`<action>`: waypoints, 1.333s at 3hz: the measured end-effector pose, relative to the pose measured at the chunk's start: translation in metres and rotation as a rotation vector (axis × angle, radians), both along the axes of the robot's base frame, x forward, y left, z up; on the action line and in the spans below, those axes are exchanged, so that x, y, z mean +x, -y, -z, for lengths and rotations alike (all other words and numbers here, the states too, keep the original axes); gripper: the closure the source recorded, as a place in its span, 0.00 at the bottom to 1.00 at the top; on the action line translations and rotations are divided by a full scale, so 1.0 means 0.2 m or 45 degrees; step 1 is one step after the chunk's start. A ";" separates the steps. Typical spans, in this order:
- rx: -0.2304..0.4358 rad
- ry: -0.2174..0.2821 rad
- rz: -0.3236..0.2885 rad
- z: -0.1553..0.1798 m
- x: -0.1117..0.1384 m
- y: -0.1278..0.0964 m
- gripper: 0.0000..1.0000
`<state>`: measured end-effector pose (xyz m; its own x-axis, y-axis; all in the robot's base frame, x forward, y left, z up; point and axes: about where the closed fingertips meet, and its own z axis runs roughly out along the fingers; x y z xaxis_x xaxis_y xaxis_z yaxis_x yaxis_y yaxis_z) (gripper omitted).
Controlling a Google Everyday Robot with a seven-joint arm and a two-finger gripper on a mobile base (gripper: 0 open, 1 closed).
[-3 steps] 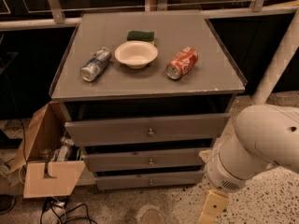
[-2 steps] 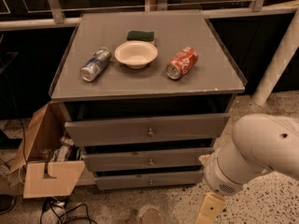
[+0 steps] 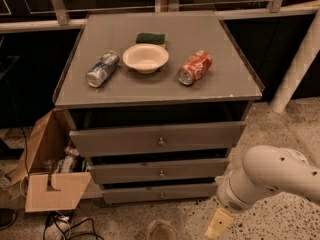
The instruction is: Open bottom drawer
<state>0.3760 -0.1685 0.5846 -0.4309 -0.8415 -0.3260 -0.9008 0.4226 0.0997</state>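
The claw (image 3: 218,224) hangs low at right, over the floor (image 3: 280,219); it is open. The bottom drawer (image 3: 160,192) is left of it, under the edge of the middle drawer (image 3: 161,170).

3 drawers (image 3: 140,140) (image 3: 140,171) (image 3: 140,193) | 2 cans (image 3: 102,69) (image 3: 195,67) | 1 bowl (image 3: 145,57) | 1 sponge (image 3: 150,38) | 1 box (image 3: 50,190) | 1 hand (image 3: 218,225), bottom right

White rounded arm (image 3: 272,176) with small dark dots; yellowish end effector (image 3: 218,225) at bottom.
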 end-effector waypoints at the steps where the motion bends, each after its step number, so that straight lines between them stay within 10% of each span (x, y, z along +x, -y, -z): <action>1: 0.000 0.000 0.000 0.00 0.00 0.00 0.00; 4: 0.044 -0.091 0.139 0.66 0.09 -0.02 0.00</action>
